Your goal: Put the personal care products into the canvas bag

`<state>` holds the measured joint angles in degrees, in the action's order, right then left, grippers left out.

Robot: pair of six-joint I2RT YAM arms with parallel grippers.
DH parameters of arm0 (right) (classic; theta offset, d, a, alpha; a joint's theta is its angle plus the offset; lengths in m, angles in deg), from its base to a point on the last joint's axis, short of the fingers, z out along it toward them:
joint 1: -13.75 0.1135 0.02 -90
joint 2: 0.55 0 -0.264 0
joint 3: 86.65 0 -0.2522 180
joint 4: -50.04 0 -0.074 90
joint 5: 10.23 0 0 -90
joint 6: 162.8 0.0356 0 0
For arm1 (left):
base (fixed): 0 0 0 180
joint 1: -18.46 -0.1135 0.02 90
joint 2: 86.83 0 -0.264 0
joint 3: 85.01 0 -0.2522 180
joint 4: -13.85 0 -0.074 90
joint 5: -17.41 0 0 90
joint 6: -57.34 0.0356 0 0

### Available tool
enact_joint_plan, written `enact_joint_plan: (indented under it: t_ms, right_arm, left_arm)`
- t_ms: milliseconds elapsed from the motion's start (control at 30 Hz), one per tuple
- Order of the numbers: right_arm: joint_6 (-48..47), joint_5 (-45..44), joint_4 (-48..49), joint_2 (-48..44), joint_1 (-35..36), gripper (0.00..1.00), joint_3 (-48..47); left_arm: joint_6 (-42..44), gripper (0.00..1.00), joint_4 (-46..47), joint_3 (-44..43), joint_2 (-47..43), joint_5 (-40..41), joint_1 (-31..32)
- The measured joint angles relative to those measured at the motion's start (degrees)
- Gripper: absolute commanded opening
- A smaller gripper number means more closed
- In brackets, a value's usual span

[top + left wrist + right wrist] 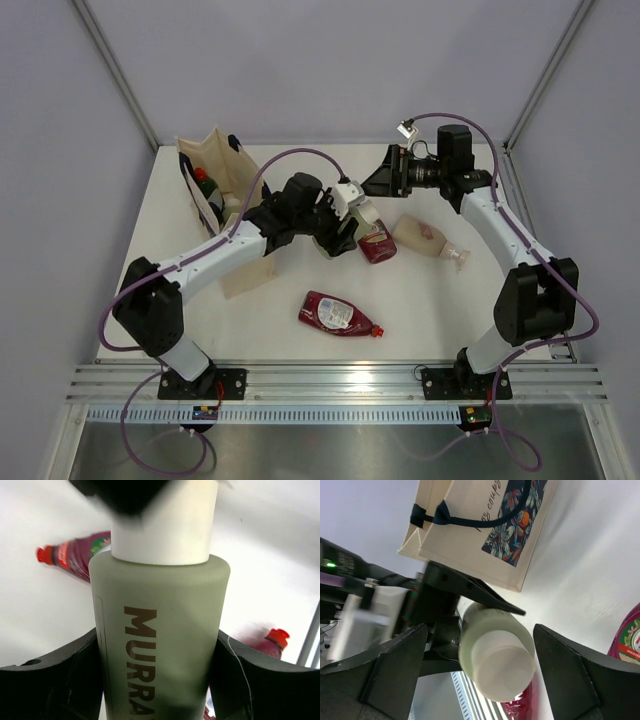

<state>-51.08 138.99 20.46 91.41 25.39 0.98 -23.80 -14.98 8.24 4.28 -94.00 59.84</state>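
One pale green bottle (160, 605), "MURRA" lettering (141, 665) in left wrist view only.

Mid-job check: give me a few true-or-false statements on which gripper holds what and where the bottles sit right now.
1. The left gripper grips a pale green bottle with a white cap. True.
2. The right gripper is clamped on that bottle. False: its jaws stand open, clear of it on both sides.
3. A green bottle with a red cap stands inside the canvas bag. True.
4. Both dark red bottles are in the bag. False: one and the other lie on the table.
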Motion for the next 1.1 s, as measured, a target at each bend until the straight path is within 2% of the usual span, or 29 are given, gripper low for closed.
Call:
enact_joint_plan:
  t_ms: [167, 367, 500, 767, 1100]
  right_arm:
    - [-0.98, -0.09, 0.9, -0.52, -0.24, 0.99, -0.9]
    - [-6.58, -1.11, -2.71, -1.18, -0.7, 0.99, -2.82]
    - [-10.82, -1.7, -5.22, -2.73, -2.29, 0.99, -2.86]
    - [-15.37, -3.43, -7.37, -4.55, -5.42, 0.99, -1.9]
    - [-17.97, -5.25, -8.31, -4.85, -5.75, 1.0, 0.7]
  left_arm:
    - [-0.85, 0.0, -2.03, 2.21, -0.81, -1.09, 0.0]
    - [-3.82, 0.0, -4.07, 2.19, -4.26, -1.11, -0.81]
    - [-9.05, 0.0, -7.63, -2.05, -6.29, -1.73, -3.74]
    - [-19.37, 0.0, -7.96, -10.56, -10.95, -0.2, -16.15]
    - [-26.88, 0.0, -8.44, -8.94, -13.79, 7.52, -32.15]
